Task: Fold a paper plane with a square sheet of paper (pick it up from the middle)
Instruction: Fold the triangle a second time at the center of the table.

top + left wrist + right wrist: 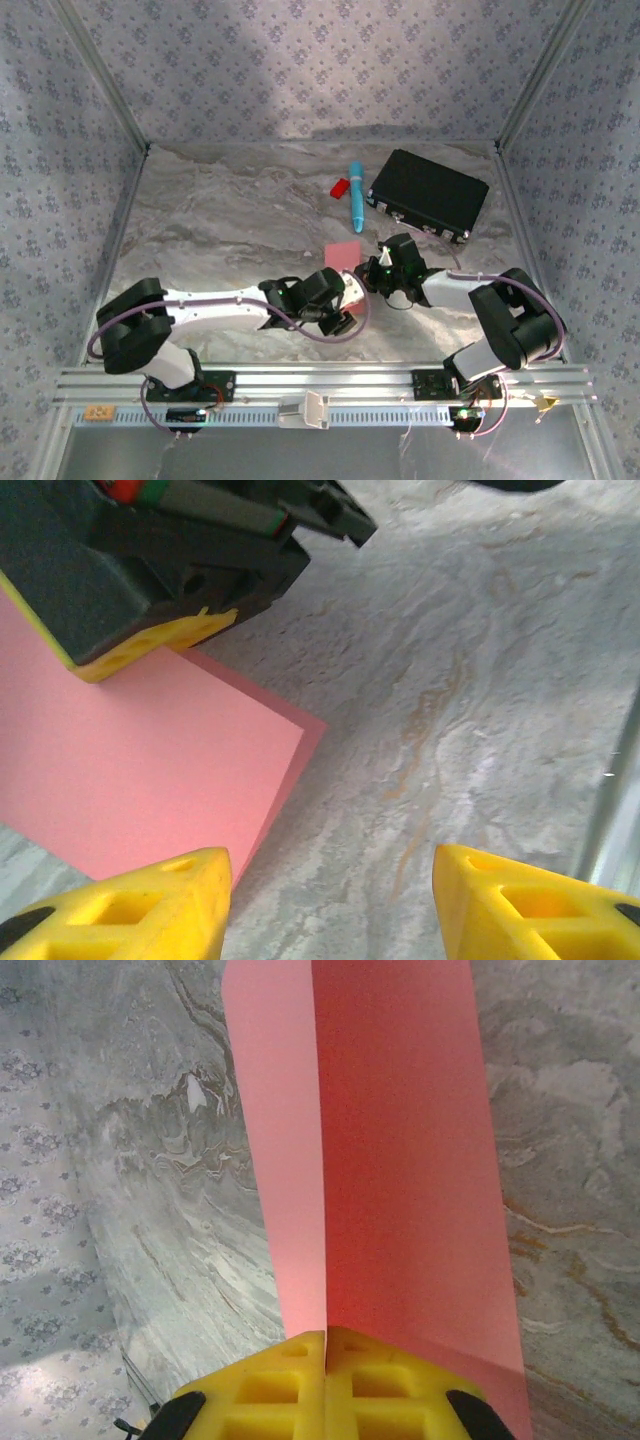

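Note:
The square sheet of paper (343,253) is pink-red and lies at mid-table. In the right wrist view the paper (390,1160) is folded double, with the upper layer's free edge lifted. My right gripper (325,1336) is shut on the upper layer's right edge. In the top view the right gripper (372,268) sits midway along the sheet's right edge. My left gripper (332,880) is open over bare table, just in front of the paper (140,770). Its yellow fingertips (150,900) hold nothing. The right gripper's yellow-tipped fingers are closed on the sheet's right edge.
A black case (428,193) lies at the back right. A blue pen (356,196) and a small red plastic piece (340,187) lie just left of it. Patterned walls enclose the marble table (220,210), and both arms reach in low across the front.

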Robot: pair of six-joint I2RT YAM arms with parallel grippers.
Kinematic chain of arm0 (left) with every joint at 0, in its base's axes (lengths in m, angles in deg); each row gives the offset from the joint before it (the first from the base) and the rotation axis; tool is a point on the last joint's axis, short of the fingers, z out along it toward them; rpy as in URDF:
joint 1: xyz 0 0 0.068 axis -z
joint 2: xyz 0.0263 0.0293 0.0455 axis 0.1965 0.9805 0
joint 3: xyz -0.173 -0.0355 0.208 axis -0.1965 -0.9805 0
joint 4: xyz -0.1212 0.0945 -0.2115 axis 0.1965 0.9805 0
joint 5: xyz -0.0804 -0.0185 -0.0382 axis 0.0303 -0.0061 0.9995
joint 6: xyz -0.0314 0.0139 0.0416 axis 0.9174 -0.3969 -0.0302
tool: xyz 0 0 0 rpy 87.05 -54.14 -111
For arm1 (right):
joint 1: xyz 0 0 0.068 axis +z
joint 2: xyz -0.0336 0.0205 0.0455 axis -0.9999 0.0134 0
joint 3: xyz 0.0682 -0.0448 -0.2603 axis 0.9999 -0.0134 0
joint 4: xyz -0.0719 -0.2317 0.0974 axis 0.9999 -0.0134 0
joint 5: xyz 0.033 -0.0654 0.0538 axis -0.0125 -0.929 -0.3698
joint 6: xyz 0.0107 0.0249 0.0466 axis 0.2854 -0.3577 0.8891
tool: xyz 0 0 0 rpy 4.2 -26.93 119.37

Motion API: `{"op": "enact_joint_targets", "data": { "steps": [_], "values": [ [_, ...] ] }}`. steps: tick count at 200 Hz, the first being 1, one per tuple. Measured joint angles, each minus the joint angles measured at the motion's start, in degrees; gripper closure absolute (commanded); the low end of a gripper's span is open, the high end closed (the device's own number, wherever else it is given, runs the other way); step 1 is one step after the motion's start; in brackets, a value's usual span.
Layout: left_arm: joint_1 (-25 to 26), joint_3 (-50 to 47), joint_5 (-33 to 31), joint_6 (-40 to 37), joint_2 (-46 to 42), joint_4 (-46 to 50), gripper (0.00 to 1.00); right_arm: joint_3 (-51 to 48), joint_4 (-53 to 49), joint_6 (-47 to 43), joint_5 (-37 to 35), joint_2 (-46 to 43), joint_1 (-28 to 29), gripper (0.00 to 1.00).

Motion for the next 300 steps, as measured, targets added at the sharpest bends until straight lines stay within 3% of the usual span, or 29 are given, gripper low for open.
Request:
{"op": "enact_joint_targets", "data": {
  "steps": [112,150,211,242,300],
  "values": [
    [3.0,4.7,-11.8,-3.7,8.6,-0.9,0.43,0.3,-0.4,0.0,0.0,0.1,-0.3,0.95],
    [3.1,5.9,-13.7,-4.7,10.2,-1.1,0.53,0.3,-0.4,0.1,0.0,0.2,-0.3,0.94],
    [3.1,5.9,-14.2,-5.2,10.3,-1.4,0.87,0.3,-0.4,0.4,0.0,0.2,-0.3,0.87],
    [3.1,5.9,-14.1,-5.2,10.3,-1.4,1.00,0.3,-0.6,0.4,0.0,0.1,-0.5,0.83],
    [1.9,5.8,-7.8,-1.4,10.2,-2.5,1.00,0.0,-7.6,-0.9,-2.5,-5.9,-3.3,0.71]
  ]
}}
